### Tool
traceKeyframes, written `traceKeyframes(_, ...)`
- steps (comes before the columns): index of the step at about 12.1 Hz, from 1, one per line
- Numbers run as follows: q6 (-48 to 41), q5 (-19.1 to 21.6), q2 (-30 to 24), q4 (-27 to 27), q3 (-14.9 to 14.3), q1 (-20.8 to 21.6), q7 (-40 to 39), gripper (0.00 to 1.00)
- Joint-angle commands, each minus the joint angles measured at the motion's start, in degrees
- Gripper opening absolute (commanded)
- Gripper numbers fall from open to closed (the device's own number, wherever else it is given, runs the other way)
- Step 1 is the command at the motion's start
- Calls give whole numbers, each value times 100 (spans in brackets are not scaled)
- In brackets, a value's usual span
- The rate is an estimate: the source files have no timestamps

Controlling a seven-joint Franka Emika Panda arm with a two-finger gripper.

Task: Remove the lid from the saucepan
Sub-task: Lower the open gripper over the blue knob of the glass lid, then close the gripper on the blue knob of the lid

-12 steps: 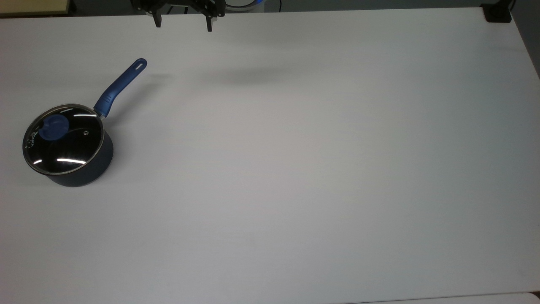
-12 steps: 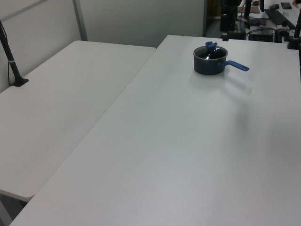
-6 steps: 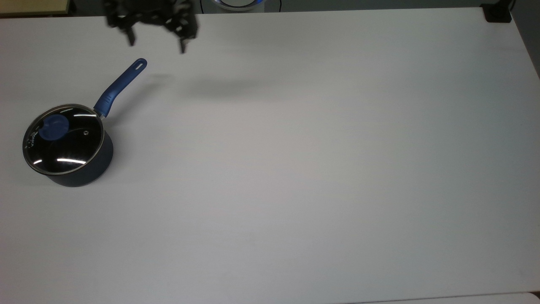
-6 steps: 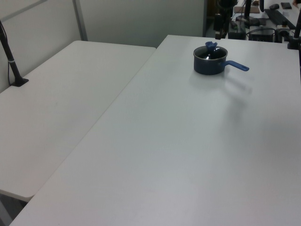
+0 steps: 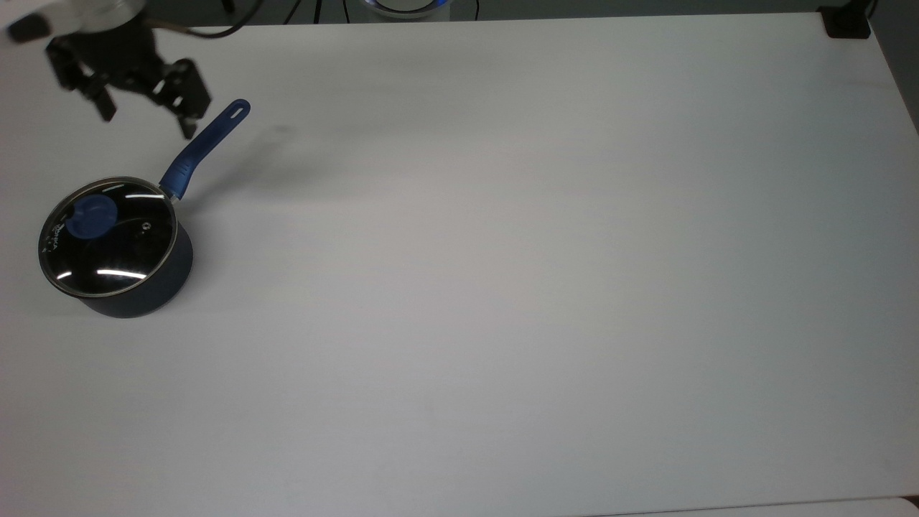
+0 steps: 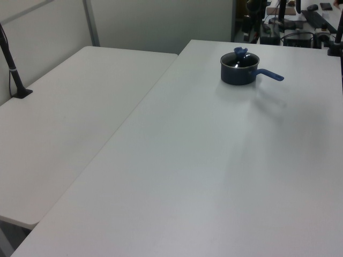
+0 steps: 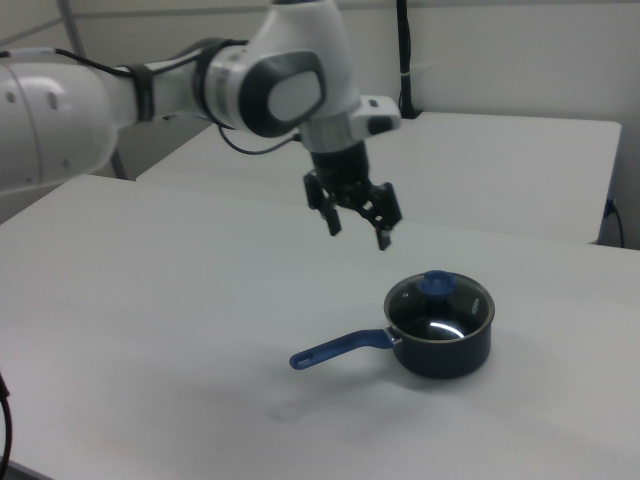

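Step in hand: the approach is being made; the lid [image 5: 108,237] is being left seated on the saucepan [image 5: 136,291], so nothing of the removal is judged as done.
Claw: the gripper [image 5: 147,123] is being held with its two fingers spread wide and nothing between them, pointing down, as is seen in the right view at [image 7: 357,229].
Claw position: in the top view it is being carried above the table [image 5: 546,287], near the slotted end of the handle [image 5: 204,147] and up-left of it, well apart from the knob [image 5: 92,217].
Saucepan position: it is being shown upright near the top view's left edge, handle running up and to the top view's right; in the left view it is sitting far back at [image 6: 239,73].
Next move: the spread fingers are judged as needing to be brought over the knob, lowered around it, closed, and then raised straight up.
Lid material: clear glass is being shown, round, with a thin bright metal rim and a small vent hole [image 5: 146,227]; light streaks are being reflected, so a smooth surface is judged.
Knob: a blue round button is being offered as the only raised grip; it is standing on the lid's middle in the right view at [image 7: 437,284].
Pan body: a dark navy wall and a black inside are being seen through the glass.
Table surface: plain, white, matte.
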Motion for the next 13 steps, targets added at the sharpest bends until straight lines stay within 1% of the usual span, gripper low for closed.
traceKeyframes(1, 447, 326, 558, 462, 1, -353, -522, 100)
traceKeyframes(3, 870, 379, 839, 479, 1, -564, -558, 100)
traceKeyframes(4, 1081, 388, 936, 479, 10, -669, -706, 100)
traceKeyframes(6, 1381, 458, 1138, 479, 10, -705, -883, 100)
traceKeyframes(8, 1512, 467, 1253, 479, 62, -705, -875, 100)
traceKeyframes(10, 1706, 572, 1367, 479, 71, -697, -848, 99)
traceKeyframes(12, 1882, 782, 1464, 479, 71, -697, -805, 95)
traceKeyframes(13, 1978, 809, 1482, 479, 71, -697, -804, 90)
